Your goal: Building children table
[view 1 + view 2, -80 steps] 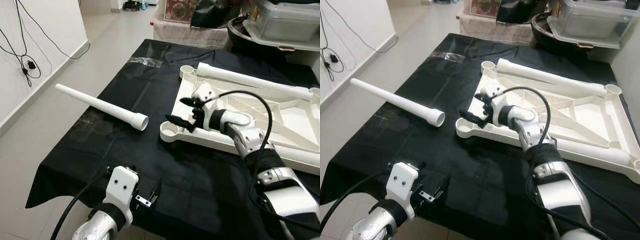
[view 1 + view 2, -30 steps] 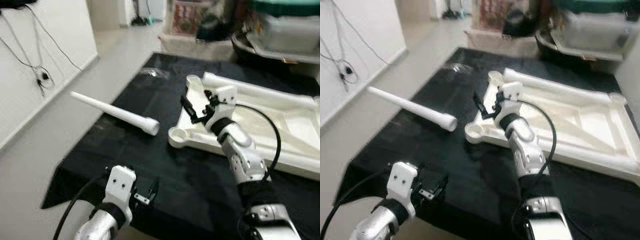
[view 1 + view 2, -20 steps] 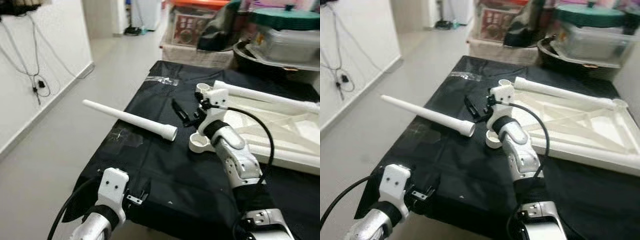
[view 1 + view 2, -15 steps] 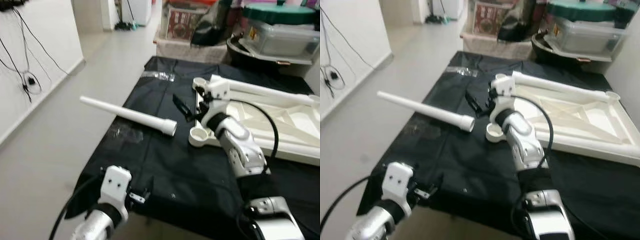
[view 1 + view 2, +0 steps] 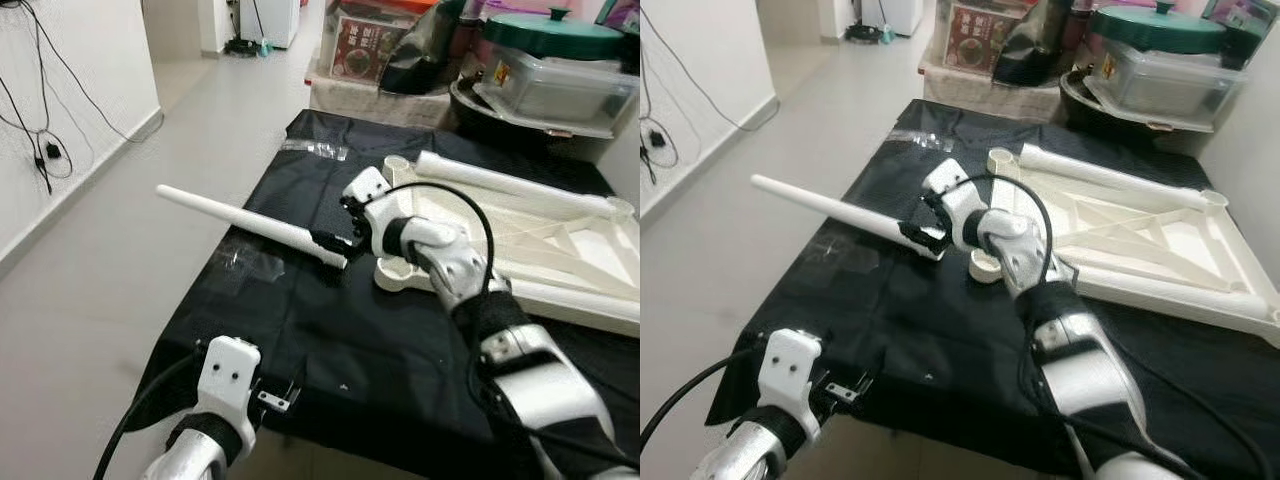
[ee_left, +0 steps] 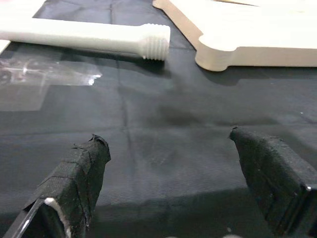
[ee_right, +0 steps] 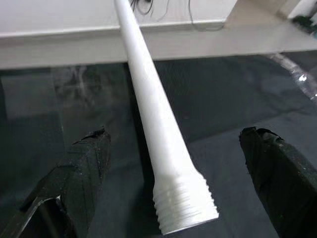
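White tapered table leg point(image 7: 148, 104) (threaded thick end) lies on black cloth point(image 5: 330, 330).

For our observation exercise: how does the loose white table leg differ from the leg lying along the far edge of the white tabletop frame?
The loose leg lies on the black cloth, overhanging its edge; the far leg rests on the frame. The right end effector, open, straddles the loose leg's threaded end; nothing touches the far leg. Both are white, tapered tubes.

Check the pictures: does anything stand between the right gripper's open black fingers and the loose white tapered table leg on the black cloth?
Nothing visible does. The right gripper hangs open at the threaded end of the loose white tapered plastic table leg, one finger on each side, with bare black cloth below it.
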Controlling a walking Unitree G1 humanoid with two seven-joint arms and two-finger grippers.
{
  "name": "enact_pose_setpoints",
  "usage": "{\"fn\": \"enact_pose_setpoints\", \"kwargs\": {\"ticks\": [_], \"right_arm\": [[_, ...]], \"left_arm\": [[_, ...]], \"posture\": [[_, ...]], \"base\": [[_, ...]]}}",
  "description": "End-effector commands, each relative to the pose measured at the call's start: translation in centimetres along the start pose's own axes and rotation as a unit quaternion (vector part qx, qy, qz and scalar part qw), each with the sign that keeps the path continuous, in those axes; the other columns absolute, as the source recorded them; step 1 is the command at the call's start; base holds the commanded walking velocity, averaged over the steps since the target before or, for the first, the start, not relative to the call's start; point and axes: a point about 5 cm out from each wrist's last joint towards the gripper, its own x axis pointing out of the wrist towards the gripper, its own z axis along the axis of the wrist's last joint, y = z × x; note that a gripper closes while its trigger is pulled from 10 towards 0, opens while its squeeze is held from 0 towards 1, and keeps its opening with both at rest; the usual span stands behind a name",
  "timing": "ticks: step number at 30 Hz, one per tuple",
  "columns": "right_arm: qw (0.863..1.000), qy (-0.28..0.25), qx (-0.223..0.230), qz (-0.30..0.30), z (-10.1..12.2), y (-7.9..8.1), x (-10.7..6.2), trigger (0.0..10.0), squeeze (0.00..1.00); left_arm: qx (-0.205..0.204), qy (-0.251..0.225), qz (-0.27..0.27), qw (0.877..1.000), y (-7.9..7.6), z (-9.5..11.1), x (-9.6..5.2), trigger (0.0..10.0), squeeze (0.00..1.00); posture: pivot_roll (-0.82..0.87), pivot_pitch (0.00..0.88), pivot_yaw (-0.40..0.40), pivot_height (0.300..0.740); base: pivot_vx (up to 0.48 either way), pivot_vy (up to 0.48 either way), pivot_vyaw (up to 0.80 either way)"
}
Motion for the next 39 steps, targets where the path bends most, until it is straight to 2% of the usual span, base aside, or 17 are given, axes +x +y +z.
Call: {"fn": "enact_pose_setpoints", "kwargs": {"ticks": [1,2,4,5,6,7,10,11,18,22,25,39], "right_arm": [[1.000,0.007,-0.008,0.006,-0.1,-0.1,0.1,10.0,0.00],[1.000,0.016,-0.011,0.007,0.0,-0.1,0.4,10.0,0.00],[1.000,0.016,-0.011,0.007,0.0,-0.1,0.4,10.0,0.00],[0.999,0.027,-0.022,0.011,0.4,-0.1,0.9,10.0,0.14],[0.999,0.027,-0.022,0.011,0.4,-0.1,0.9,10.0,0.14],[0.999,0.030,-0.029,0.019,0.7,-0.1,1.1,10.0,1.00],[0.999,0.029,-0.030,0.023,1.1,-0.1,1.2,10.0,1.00],[0.999,0.028,-0.032,0.026,1.5,-0.3,1.3,10.0,0.00],[0.998,0.023,-0.025,0.055,2.6,-0.6,1.2,10.0,0.00],[0.996,0.029,-0.037,0.071,2.8,-0.6,1.1,10.0,0.00],[0.992,0.043,-0.049,0.107,2.5,-0.1,1.3,10.0,0.00],[0.992,0.059,-0.052,0.102,2.4,0.7,2.0,10.0,0.00]], "left_arm": [[-0.002,0.006,-0.001,1.000,-0.3,-0.1,-0.1,10.0,0.00],[-0.003,0.007,-0.002,1.000,-0.4,0.1,-0.4,10.0,0.00],[-0.003,0.007,-0.002,1.000,-0.4,0.1,-0.4,10.0,0.00],[-0.006,0.007,-0.005,1.000,-0.7,0.4,-0.8,10.0,0.00],[-0.006,0.007,-0.005,1.000,-0.7,0.4,-0.8,10.0,0.00],[-0.005,0.009,-0.008,1.000,-0.9,0.5,-1.0,10.0,0.00],[-0.006,0.011,-0.010,1.000,-1.0,0.5,-1.2,10.0,0.00],[-0.008,0.013,-0.012,1.000,-1.1,0.5,-1.4,10.0,0.00],[-0.014,0.019,-0.017,1.000,-1.4,0.5,-1.7,10.0,0.00],[-0.015,0.021,-0.017,1.000,-1.5,0.5,-1.7,10.0,0.00],[-0.017,0.025,-0.019,0.999,-1.6,0.5,-1.9,10.0,0.00],[-0.016,0.026,-0.021,0.999,-1.7,0.6,-1.9,10.0,0.00]], "posture": [[0.07,0.201,-0.119,0.740],[0.08,0.231,-0.127,0.740],[0.08,0.231,-0.127,0.740],[0.08,0.244,-0.129,0.740],[0.08,0.244,-0.129,0.740],[0.08,0.257,-0.130,0.740],[0.08,0.263,-0.131,0.740],[0.08,0.269,-0.132,0.740],[0.08,0.272,-0.134,0.740],[0.08,0.268,-0.136,0.740],[0.08,0.265,-0.137,0.740],[0.08,0.250,-0.138,0.740]], "base": [[0.000,0.000,0.00],[0.000,0.000,0.00],[0.000,0.000,0.00],[0.000,0.000,0.00],[0.000,0.000,0.00],[0.000,0.000,0.00],[0.000,0.000,0.00],[0.000,0.000,0.00],[0.000,0.000,0.00],[0.000,0.000,0.00],[0.000,0.000,0.00],[0.000,0.000,0.00]]}}
